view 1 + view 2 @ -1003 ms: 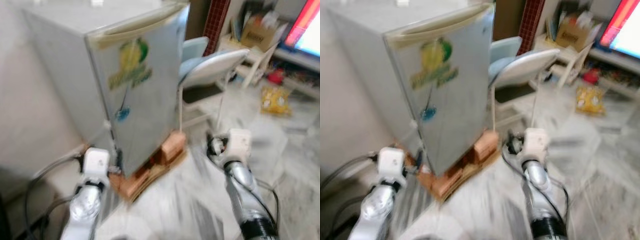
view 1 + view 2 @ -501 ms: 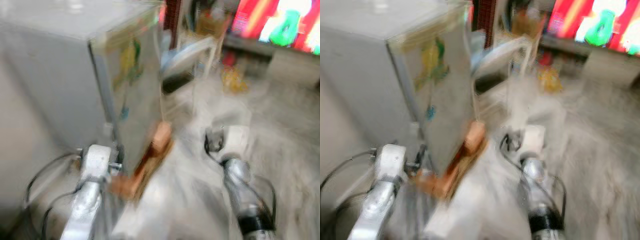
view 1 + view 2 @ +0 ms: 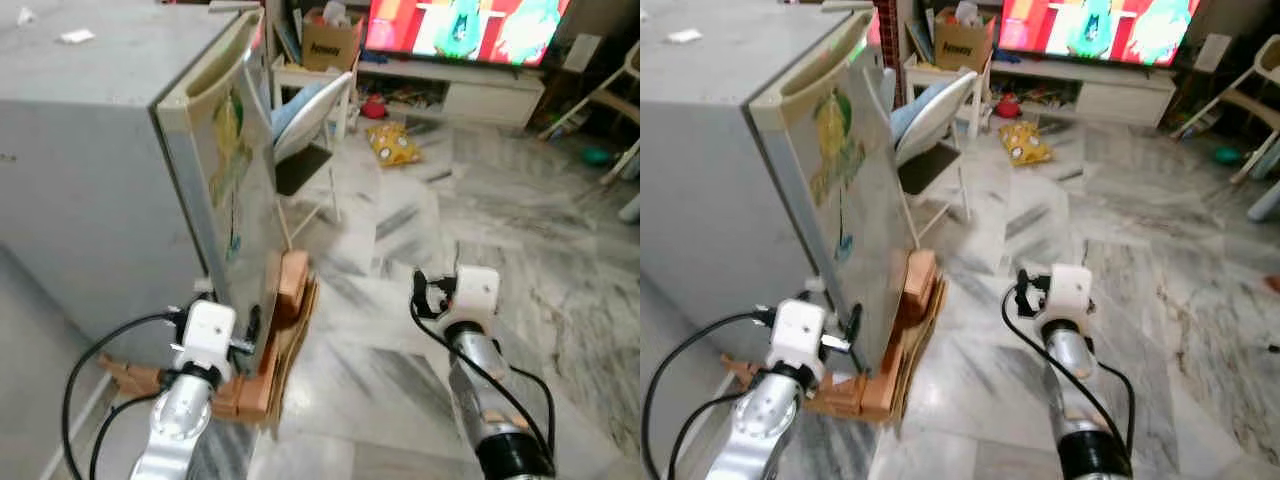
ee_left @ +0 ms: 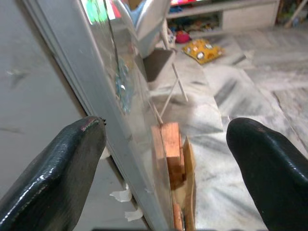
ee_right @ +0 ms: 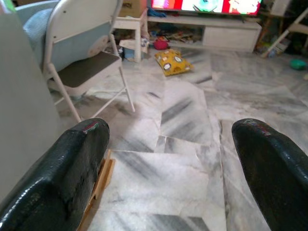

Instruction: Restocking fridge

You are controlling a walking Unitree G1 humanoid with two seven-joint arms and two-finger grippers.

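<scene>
A small grey fridge [image 3: 120, 170] stands at the robot's left with its door [image 3: 855, 215] shut, raised on wooden blocks [image 3: 910, 300] and flattened cardboard [image 3: 295, 340]. The door bears a yellow and green sticker [image 3: 830, 135]; its writing is too small to read. A scrap of paper [image 3: 75, 36] lies on the fridge top.

The left pincer [image 4: 166, 159] is held low at the bottom corner of the door, its two black fingers [image 4: 57, 168] wide apart, one on each side of the door's edge, nothing between them. A black cable [image 3: 95, 365] loops from the left wrist. The right pincer [image 5: 171, 168] hangs over the bare marble floor [image 3: 400, 260] out in front of the fridge, its fingers [image 5: 274, 163] also spread apart and holding nothing.

Just beyond the fridge, a white folding chair [image 5: 82, 43] with a dark seat stands close against the door side, a pale blue cushion [image 3: 915, 100] on it. Farther off a yellow packet [image 3: 393, 143] lies on the floor. Behind it a low white shelf [image 3: 470, 90] carries a lit television [image 3: 460, 25]. A brown carton [image 3: 325, 45] with dark lettering, not legible, sits on a small white table [image 3: 305, 75]. A white high chair [image 3: 610, 90] stands at the far right.
</scene>
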